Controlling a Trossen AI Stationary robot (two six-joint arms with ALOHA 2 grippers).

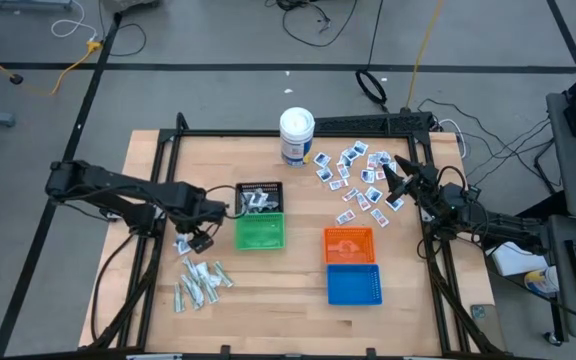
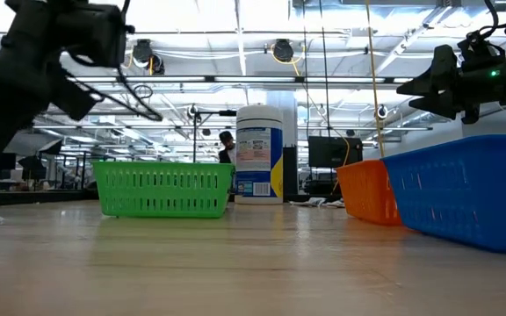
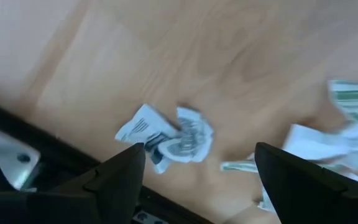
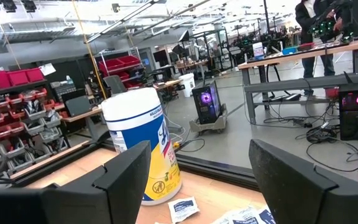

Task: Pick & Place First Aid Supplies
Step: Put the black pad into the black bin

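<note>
**Left wrist view: spread fingers over a crumpled strip packet**

Left wrist view, nearest first: the left gripper (image 3: 194, 171) hangs with its fingers spread above a crumpled strip packet (image 3: 166, 135) on bare wood, with more strips just beyond. From above, that gripper (image 1: 200, 238) sits between the strip pile (image 1: 200, 282) and the black basket (image 1: 259, 198), which already holds some packets; the green basket (image 1: 260, 232) is just beside.

Farther off, the right gripper (image 1: 396, 180) hovers, fingers apart, at the edge of the scattered white-and-blue square packets (image 1: 353, 180), the white canister (image 1: 296, 136) behind them.

The step looks like reaching for another strip. Next: descend, centre on one packet, close.
</note>
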